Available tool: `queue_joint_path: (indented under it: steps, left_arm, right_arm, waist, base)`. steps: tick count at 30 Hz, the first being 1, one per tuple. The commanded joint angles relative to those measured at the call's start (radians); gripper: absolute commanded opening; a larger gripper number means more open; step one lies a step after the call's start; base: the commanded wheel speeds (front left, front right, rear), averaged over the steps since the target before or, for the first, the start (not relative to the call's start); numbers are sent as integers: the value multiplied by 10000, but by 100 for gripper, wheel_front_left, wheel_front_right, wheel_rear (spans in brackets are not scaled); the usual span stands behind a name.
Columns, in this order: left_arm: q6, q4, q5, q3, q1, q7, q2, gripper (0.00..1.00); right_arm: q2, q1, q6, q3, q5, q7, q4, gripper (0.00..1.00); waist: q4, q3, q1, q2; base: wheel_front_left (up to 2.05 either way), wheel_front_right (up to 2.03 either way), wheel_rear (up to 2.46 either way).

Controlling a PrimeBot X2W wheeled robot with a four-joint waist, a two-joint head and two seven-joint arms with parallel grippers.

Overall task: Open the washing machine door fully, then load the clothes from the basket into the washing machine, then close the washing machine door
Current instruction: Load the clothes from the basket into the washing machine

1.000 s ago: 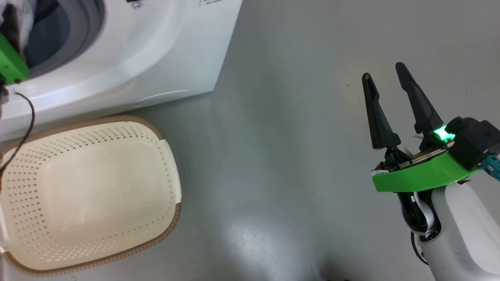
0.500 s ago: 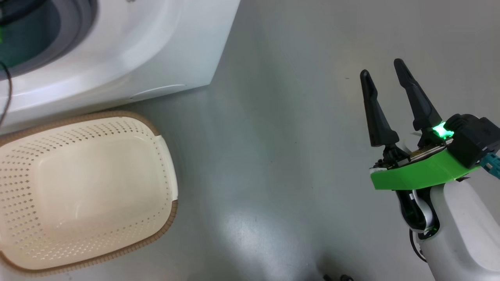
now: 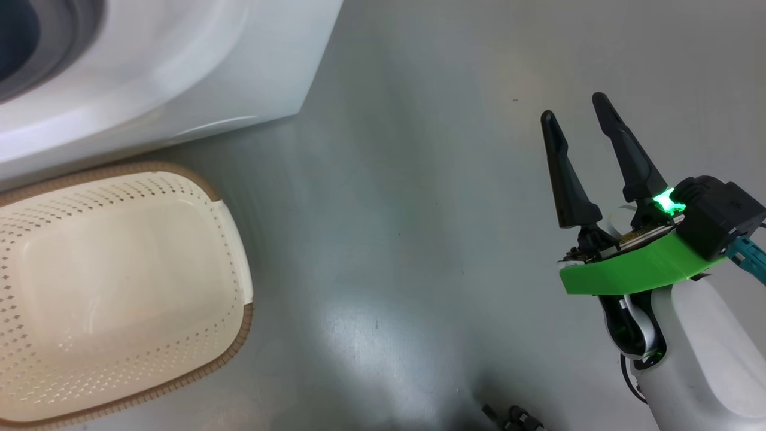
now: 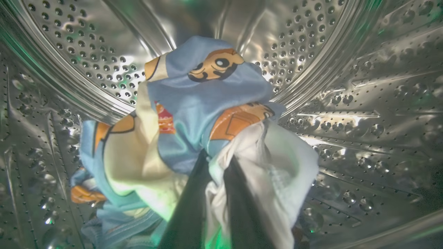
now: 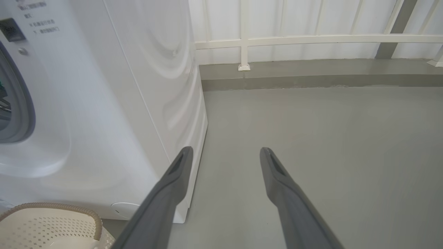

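Head view: the washing machine (image 3: 179, 72) occupies the far left, and the basket (image 3: 119, 287) stands on the floor (image 3: 389, 209) just in front of it, a placement that keeps the carry from basket to opening short; the visible interior of the basket is bare plastic, so loading is judged to be at or near its last item; the right pincer (image 3: 574, 108) hangs over the floor at the right, well apart from both, spread and holding nothing, apparently parked out of the working arm's way. Left wrist view: the left pincer (image 4: 217, 162) is deep inside the perforated steel drum (image 4: 346, 103), its two dark fingers (image 4: 188, 207) drawn together on a white fold of the clothes (image 4: 207, 90); the light blue bear-print bundle bunches ahead of the tips, with more fabric lying at lower left; the grip is judged to carry the bundle far enough in that it cannot spill out; release is the probable next step. Right wrist view: the right pincer (image 5: 225, 152) points along the floor past the near right corner of the washing machine (image 5: 104, 121), wide apart and empty; the basket (image 5: 52, 205) shows its rim at lower left, near the machine front; contact cannot be determined.
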Motion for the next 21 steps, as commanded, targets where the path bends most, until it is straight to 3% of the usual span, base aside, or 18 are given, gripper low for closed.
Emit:
queue_joint_path:
  steps: [1,2,13,21]
  left_arm:
    - [-25,-152,19,92,-267,-109,445,44]
    - [-9,-104,22,89,-280,-114,441,100]
    - [-249,241,-182,-57,270,-131,73,100]
    - [-331,-449,-367,89,1724,-135,52,100]
  right_arm:
    - [-35,117,44,151,-113,-49,-220,100]
    - [-29,104,44,148,-118,-49,-215,100]
    - [-54,22,44,169,-152,-49,0,100]
    - [-214,244,44,133,-37,-49,220,100]
  waist:
    - [-14,30,0,-1]
    - [-8,31,0,-1]
    - [373,-516,0,-1]
    - [496,-1509,0,-1]
  base:
    - [0,0,0]
    - [0,0,0]
    - [0,0,0]
    - [0,0,0]
